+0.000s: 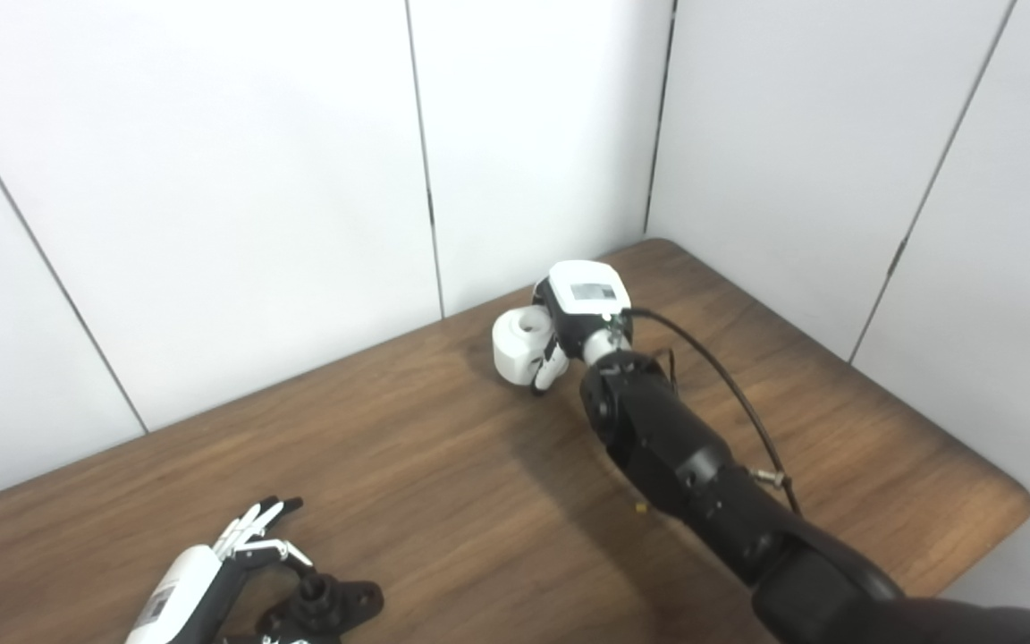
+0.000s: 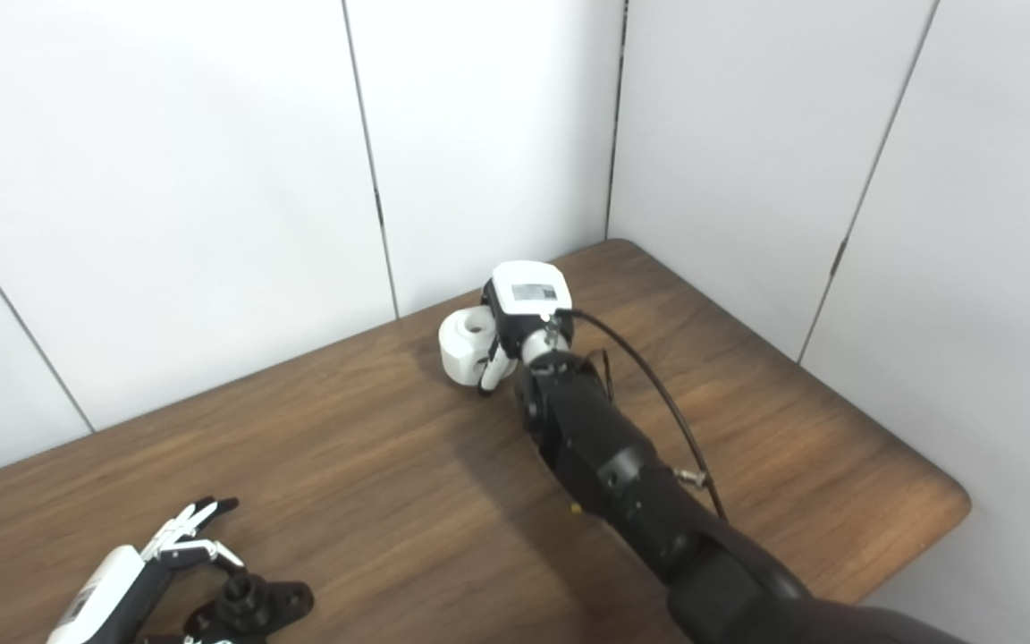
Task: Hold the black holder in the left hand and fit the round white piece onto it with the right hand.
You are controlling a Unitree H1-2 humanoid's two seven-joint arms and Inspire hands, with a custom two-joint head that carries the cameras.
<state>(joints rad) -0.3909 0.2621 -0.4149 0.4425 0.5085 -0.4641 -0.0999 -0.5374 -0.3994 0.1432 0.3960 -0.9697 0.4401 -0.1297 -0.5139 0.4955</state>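
Observation:
The round white piece point(image 1: 518, 345), a short cylinder with a hole in its top, sits at the far side of the table. My right hand point(image 1: 579, 309) reaches over it from the right, its fingers point(image 1: 551, 366) curled around the piece's near side. The black holder point(image 1: 329, 603), a flat base with a round knob, is at the bottom left. My left hand point(image 1: 242, 542) holds it between thumb and fingers. The lower part of that hand is cut off by the picture's edge.
The wooden table point(image 1: 443, 483) has a rounded right corner point(image 1: 1011, 501) and meets white wall panels point(image 1: 211, 224) at the back. A black cable point(image 1: 730, 385) loops off my right forearm.

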